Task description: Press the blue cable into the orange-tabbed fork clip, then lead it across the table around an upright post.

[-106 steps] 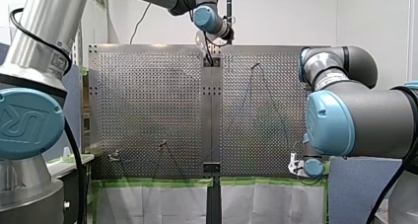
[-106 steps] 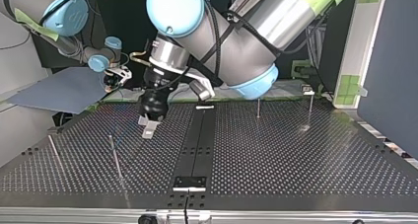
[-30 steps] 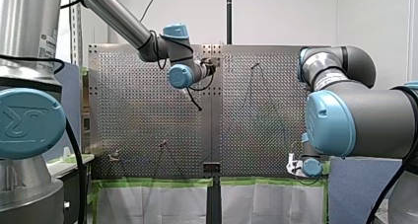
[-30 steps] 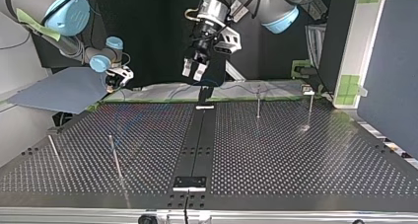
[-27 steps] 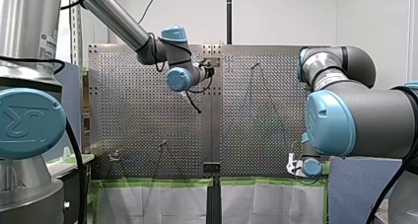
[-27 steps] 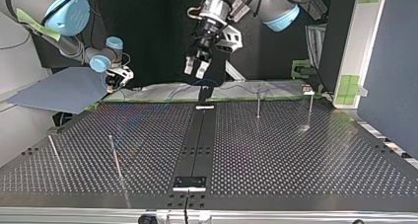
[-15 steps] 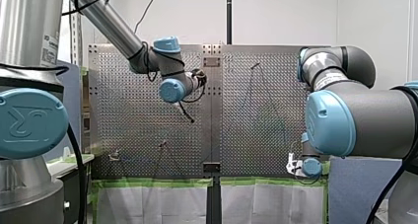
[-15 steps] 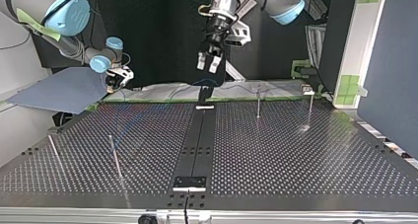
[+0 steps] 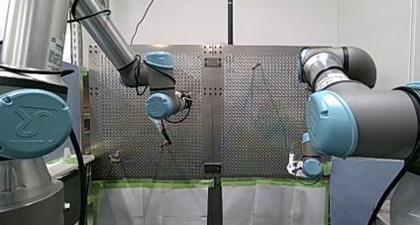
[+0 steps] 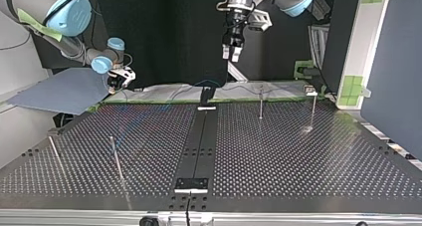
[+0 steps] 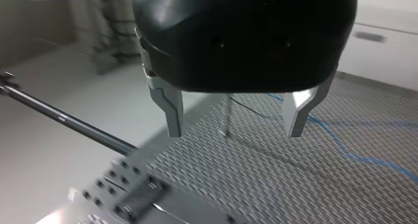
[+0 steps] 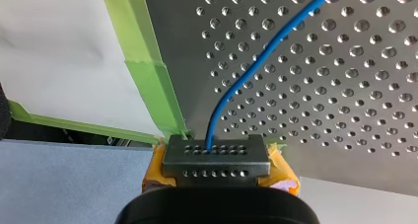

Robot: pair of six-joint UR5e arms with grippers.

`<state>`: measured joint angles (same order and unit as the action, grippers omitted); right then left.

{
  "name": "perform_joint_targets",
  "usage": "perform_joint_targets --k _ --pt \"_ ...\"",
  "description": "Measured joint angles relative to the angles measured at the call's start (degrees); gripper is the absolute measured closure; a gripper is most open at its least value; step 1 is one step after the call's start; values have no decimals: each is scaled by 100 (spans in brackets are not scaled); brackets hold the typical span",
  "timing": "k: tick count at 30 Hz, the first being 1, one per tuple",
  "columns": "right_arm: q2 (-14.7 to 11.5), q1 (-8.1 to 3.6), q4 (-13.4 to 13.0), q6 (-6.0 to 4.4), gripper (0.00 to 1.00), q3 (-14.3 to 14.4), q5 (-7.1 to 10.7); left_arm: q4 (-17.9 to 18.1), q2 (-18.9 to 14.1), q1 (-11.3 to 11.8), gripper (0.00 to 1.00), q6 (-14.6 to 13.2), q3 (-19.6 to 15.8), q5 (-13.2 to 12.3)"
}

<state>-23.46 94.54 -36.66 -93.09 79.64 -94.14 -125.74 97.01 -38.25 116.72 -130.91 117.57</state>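
At my right claw (image 12: 216, 152), its wrist view shows blue cable (image 12: 211, 130).

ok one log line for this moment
left jaws: open, empty, high over table | right jaws: shut on cable at table edge | cable: runs out across table

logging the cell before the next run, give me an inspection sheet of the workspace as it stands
surface: perforated table, dark strip down its middle
job's things: blue cable lies on the table; four upright posts; fork clip not made out
clutter: nothing seen
grippers: left tool open, empty, above the table; right tool at the table's edge, shut on the blue cable
cables: black lead hangs at my left arm's wrist
surroundings: green tape along the table's edge; white wall behind
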Motion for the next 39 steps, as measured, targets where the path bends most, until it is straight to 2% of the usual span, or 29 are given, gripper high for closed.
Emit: perform_joint_targets --k 5,11,39 --pt "0 -18 29 7 100 1 0 -189 3 43 0 -287 -295 4" --pt "1 2 35 47 100 3 -8 -169 5 82 0 -403 -545 -91" --pt "2 8 36 53 100 4 -9 -163 5 87 0 -414 -579 -107"
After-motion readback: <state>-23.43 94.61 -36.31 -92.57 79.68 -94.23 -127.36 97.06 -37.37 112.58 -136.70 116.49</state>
